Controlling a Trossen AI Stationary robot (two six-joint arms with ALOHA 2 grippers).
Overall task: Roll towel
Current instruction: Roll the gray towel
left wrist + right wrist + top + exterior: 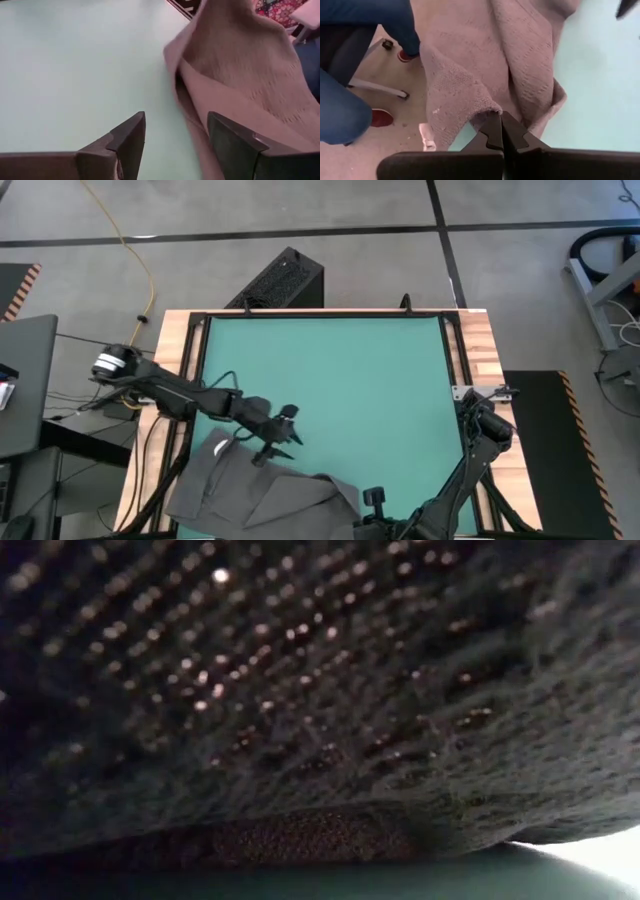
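Green mat on bench, towel crumpled at 7 o'clock edge, draped over low camera, left pincer spread just above it, right pincer pressed together beside its fold, person's shoes beyond.

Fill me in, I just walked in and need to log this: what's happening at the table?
A two-armed robot is working on a dark grey towel lying crumpled at the near edge of the green mat, partly hanging off it. The left gripper is over the towel's edge with fingers open. The right gripper is shut at the towel's near edge. No roll shows yet.
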